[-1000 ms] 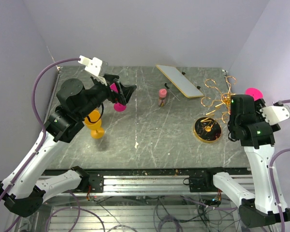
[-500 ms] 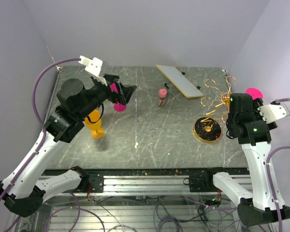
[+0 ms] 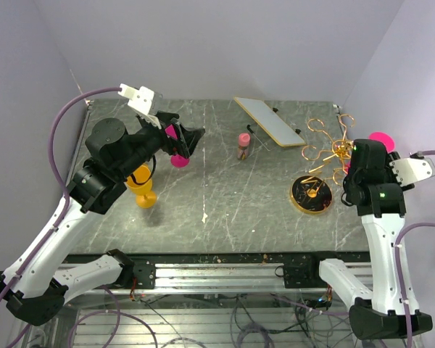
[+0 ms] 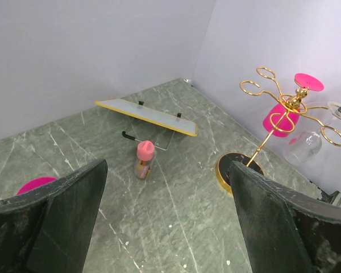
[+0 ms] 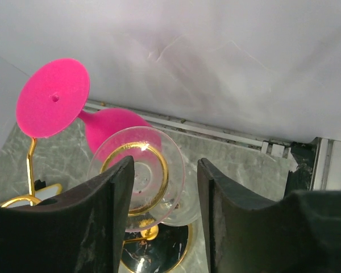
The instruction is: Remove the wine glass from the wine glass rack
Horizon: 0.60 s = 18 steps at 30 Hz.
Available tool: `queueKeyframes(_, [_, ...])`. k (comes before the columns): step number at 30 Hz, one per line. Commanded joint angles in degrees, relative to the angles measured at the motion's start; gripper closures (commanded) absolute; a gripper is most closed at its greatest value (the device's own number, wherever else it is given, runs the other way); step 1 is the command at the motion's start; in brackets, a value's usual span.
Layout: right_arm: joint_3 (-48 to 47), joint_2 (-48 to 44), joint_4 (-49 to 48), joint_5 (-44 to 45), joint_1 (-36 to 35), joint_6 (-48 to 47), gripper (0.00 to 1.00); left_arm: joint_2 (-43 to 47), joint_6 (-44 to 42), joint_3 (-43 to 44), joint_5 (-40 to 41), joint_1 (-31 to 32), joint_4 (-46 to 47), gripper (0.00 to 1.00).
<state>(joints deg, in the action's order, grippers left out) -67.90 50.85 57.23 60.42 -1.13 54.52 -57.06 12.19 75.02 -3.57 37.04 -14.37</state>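
The rack stands at the right of the counter, with its round dark base on the surface and its gold loops spreading from the post. Two glasses hang upside down from the loops on its right side. One is a clear glass. The other is a pink glass, just behind it and nearer the wall.

The right end effector is up at the rack. Its jaws stand partway apart with the clear glass's foot between them. The left finger overlaps the rim of the foot, and a gap shows at the right finger, so the glass is not clenched. The glass hangs in its gold loop.

The left end effector hovers over the far left of the counter, fully released and empty. An orange glass stands upright on the counter below that arm. A white board lies at the far middle. A small pink-capped bottle stands just in front of the board, well apart from the rack.
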Motion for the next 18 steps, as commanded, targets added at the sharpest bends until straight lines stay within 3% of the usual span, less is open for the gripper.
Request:
queueKeyframes(1, [1.2, -0.6, -1.2, -1.9, 1.4, -0.8, 0.55, 0.6, -0.9, -0.2, 1.4, 0.6, 2.6, 0.01])
queueKeyframes(18, [-0.4, -1.5, -0.8, -2.2, 2.0, -2.3, 0.81, 0.4, -0.8, -0.1, 1.0, 0.6, 2.6, 0.01])
